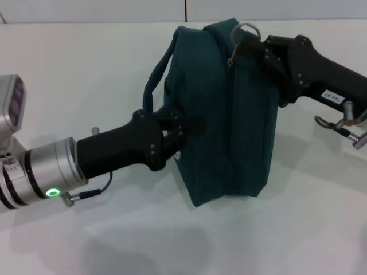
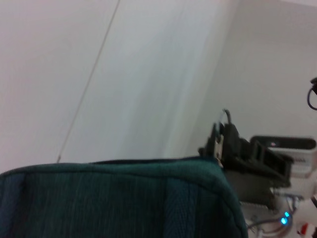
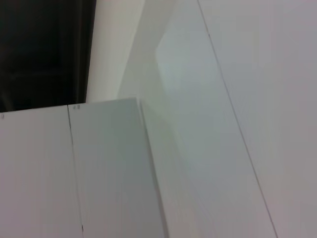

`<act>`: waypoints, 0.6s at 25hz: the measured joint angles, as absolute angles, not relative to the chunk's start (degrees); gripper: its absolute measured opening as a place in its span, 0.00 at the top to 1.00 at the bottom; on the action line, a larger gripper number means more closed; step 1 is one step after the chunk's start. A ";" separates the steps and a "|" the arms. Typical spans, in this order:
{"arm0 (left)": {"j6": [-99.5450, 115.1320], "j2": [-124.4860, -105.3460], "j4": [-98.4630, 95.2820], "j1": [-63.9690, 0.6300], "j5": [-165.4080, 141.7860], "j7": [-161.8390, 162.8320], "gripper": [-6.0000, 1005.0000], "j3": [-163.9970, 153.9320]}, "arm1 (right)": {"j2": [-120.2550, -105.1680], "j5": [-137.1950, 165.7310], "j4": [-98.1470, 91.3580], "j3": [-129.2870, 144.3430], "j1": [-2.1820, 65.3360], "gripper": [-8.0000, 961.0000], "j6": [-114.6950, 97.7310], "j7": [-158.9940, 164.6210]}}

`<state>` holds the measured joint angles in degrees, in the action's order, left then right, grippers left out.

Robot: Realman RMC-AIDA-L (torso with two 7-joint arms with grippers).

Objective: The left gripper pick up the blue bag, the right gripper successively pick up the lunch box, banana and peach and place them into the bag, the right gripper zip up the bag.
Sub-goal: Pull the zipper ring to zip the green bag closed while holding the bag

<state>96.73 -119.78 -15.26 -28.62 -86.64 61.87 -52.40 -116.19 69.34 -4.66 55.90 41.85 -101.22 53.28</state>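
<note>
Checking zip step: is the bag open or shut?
Looks shut: blue bag shows no foil lining; right gripper at ring pull, far end.

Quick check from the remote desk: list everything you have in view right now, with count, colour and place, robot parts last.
blue bag: one, dark teal-green, standing on the table between the two arms, top looks closed.
bag handle: one seen, same teal, looping off the bag's left side.
zipper pull ring: one, silver, at the bag's top far corner.
table: one, white, under everything.
lunch box, banana, peach: none in view.
left pincer: one, black, silver wrist, fingers pressed into the bag's left side.
right pincer: one, black, at the bag's top by the zipper pull ring; whether it pinches the zipper tab is unclear.
</note>
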 joint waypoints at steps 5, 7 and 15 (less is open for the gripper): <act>96.90 -119.77 -15.44 -28.86 -86.65 61.70 0.93 -54.95 | -116.18 67.84 -4.66 55.79 41.83 0.98 -101.02 55.28; 97.30 -119.71 -15.46 -29.01 -86.76 61.58 0.93 -55.78 | -116.18 67.50 -4.73 55.75 41.83 0.98 -100.78 55.66; 100.83 -119.51 -16.87 -28.85 -86.84 60.93 0.92 -60.30 | -116.18 67.18 -5.17 55.74 41.96 0.98 -97.44 57.33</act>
